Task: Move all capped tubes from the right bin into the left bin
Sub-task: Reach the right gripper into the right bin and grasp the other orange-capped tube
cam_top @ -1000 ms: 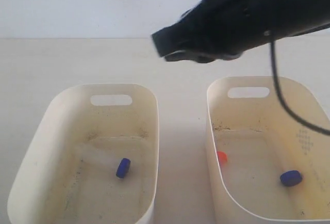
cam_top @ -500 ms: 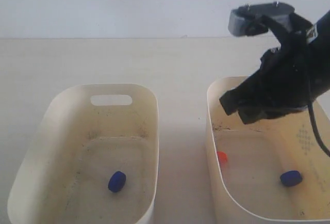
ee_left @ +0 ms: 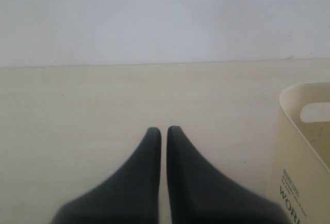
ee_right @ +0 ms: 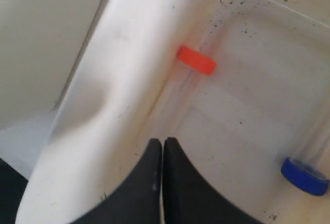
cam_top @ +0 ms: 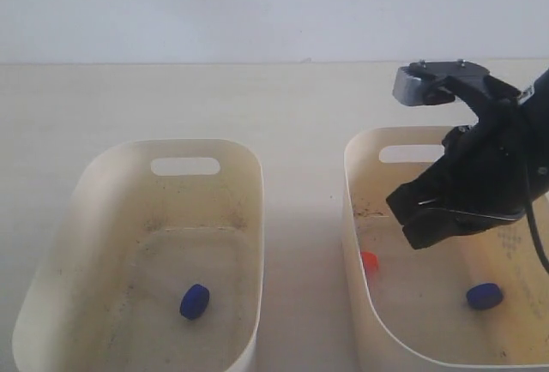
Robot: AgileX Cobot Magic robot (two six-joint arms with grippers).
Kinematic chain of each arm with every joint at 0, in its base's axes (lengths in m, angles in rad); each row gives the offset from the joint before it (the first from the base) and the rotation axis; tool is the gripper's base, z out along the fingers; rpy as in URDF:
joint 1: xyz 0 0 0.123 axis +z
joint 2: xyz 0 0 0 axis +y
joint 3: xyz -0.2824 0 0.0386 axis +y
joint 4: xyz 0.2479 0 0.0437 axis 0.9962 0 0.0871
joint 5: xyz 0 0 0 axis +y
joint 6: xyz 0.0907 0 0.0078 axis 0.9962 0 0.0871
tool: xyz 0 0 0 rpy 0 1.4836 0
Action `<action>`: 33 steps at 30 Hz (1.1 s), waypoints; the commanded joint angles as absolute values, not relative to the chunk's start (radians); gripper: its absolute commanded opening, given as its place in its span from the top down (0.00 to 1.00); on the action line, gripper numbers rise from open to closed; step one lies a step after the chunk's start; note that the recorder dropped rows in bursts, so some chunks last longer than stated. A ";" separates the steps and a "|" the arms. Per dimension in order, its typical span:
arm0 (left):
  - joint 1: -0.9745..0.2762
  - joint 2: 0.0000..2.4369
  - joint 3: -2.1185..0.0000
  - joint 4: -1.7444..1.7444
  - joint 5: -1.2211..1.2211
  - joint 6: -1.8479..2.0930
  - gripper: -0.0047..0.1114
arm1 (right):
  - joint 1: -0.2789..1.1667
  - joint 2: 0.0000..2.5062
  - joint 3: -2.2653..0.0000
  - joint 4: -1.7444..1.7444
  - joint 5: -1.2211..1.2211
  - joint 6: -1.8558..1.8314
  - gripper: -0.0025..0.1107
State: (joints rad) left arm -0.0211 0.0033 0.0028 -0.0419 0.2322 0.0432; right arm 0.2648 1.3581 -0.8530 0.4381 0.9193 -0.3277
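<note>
The right bin (cam_top: 356,162) holds an orange-red capped tube (cam_top: 370,261) against its left wall and a dark blue capped tube (cam_top: 485,296) on the floor at the right. Both also show in the right wrist view: the orange-red cap (ee_right: 196,60) and the blue cap (ee_right: 304,176). My right gripper (cam_top: 410,222) (ee_right: 162,141) hangs inside this bin above the floor, shut and empty, between the two tubes. The left bin (cam_top: 103,175) holds one dark blue capped tube (cam_top: 195,301). My left gripper (ee_left: 161,129) is shut and empty over bare table, outside the exterior view.
A strip of tabletop (cam_top: 300,243) separates the two bins. The dot diamond (cam_top: 512,237) on the right bin's wall is partly hidden by my arm. In the left wrist view a cream bin's outer wall (ee_left: 301,152) with printed lettering stands close beside the left gripper.
My right arm swung from above the gap between the bins rightward and down into the right bin. The blue tube in the left bin slid toward the front and came to rest.
</note>
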 commanded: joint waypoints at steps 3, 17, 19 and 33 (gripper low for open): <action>-0.020 0.000 0.000 -0.040 0.225 0.035 0.92 | 0.193 1.441 -0.849 0.558 0.960 -0.471 0.98; -0.020 0.000 0.000 -0.040 0.225 0.035 0.92 | 0.190 1.536 -0.849 0.526 0.953 -0.482 0.98; -0.020 0.000 0.000 -0.040 0.225 0.035 0.92 | 0.190 1.536 -0.849 0.526 0.944 -0.482 0.98; -0.020 0.000 0.000 -0.040 0.225 0.035 0.92 | 0.190 1.569 -0.749 0.553 0.813 -0.490 0.98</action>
State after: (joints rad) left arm -0.0211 0.0033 0.0028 -0.0419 0.2322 0.0432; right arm 0.1991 1.5714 -0.7533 0.5465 0.8289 -0.4795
